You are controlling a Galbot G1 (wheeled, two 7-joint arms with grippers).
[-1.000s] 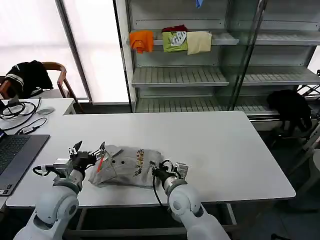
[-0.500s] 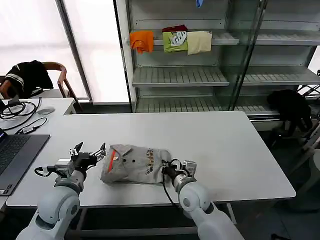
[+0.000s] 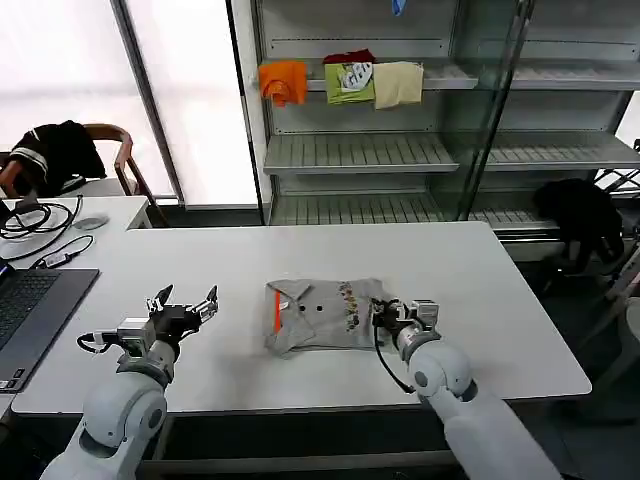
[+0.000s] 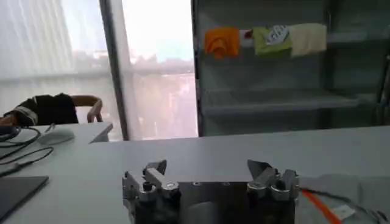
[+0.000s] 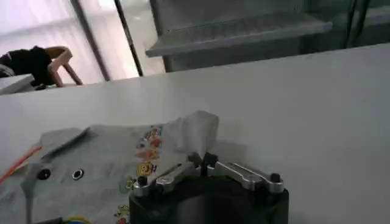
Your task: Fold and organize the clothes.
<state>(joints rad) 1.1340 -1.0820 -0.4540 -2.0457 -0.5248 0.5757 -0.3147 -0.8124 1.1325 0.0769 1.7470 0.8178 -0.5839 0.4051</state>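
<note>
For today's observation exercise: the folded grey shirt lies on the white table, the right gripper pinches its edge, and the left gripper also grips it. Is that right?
Not quite. In the head view the left gripper is open and apart from the folded grey shirt on the white table; the right gripper does pinch its edge.

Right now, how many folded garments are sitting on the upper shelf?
3, side by side: an orange garment leftmost, a green garment in the middle, a cream garment rightmost. Something red behind may be another.
</note>
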